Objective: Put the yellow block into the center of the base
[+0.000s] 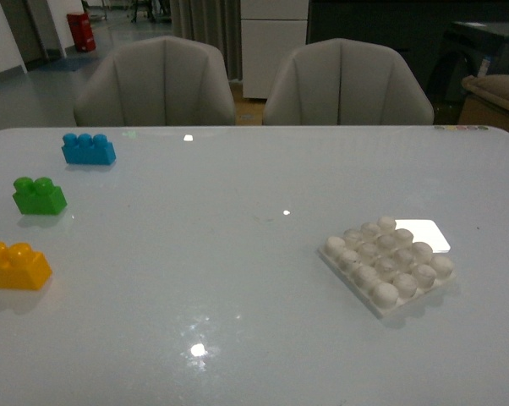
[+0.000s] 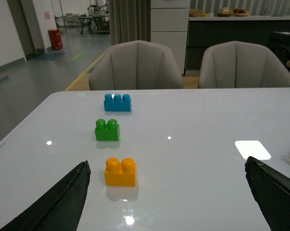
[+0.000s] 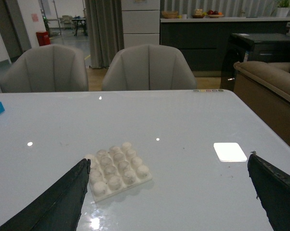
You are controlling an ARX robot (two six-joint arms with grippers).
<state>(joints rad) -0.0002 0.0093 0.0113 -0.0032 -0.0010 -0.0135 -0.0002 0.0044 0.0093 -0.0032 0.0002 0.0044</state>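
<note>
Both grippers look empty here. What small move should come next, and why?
Probably bring the left gripper forward and down toward the yellow block. Its jaws stand wide open and empty, and the block sits loose on the table just ahead of them, on the robot's left, far from the base.

Bare table [image 1: 238, 279] between yellow block [image 1: 15, 266] and base [image 1: 388, 264], green brick [image 1: 39, 195] close beyond the block
</note>
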